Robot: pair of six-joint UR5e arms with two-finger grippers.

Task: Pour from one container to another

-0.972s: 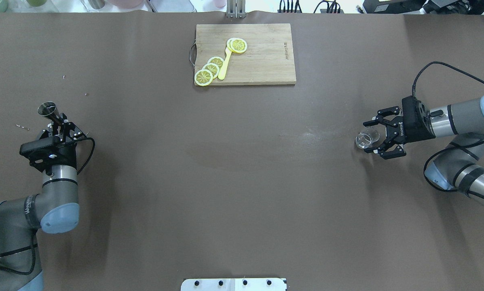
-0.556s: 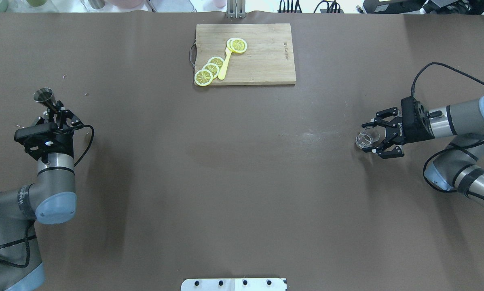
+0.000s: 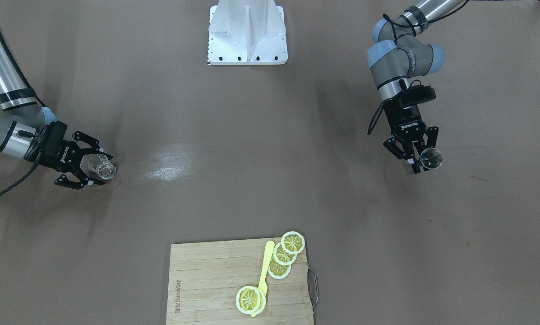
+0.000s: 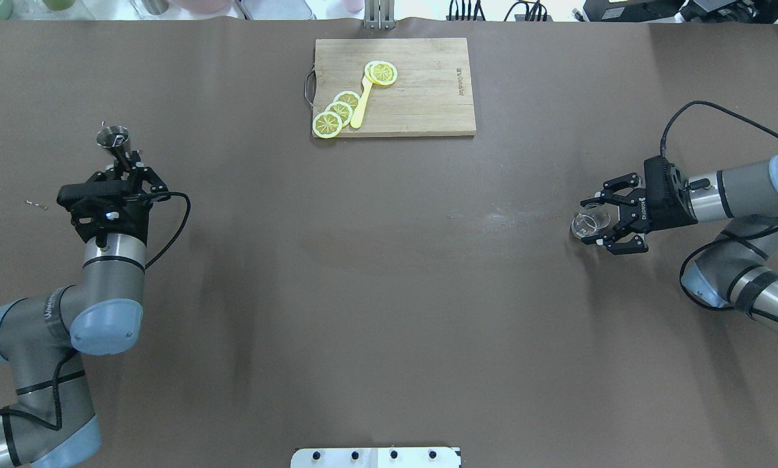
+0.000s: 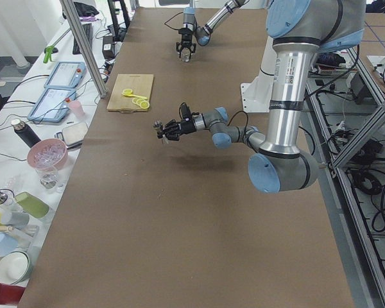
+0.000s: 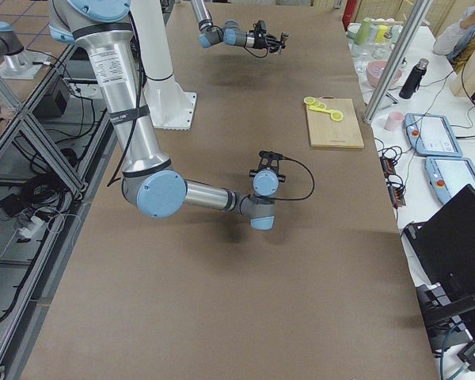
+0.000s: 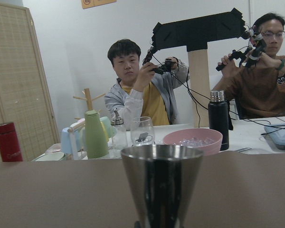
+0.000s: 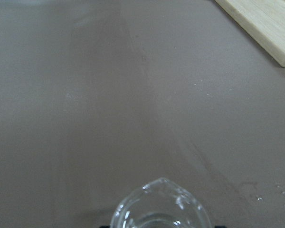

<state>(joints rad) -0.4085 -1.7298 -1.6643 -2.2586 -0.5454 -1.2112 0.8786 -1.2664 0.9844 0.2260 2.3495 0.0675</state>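
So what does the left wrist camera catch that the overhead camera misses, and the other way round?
Only the left wrist view shows two people holding controllers, a bamboo screen and a red bottle beyond the table's far edge. Only the overhead view shows the cutting board with lemon slices, and the glass cup between the right pincer's fingers. Both show the steel jigger that the left pincer grips.

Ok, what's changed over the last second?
The left claw, shut on the jigger, carried it forward, away from the robot, then inward toward centre. The right claw narrowed slightly around the glass cup; whether it grips, I cannot tell. Cup, cutting board and lemon slices stayed put.
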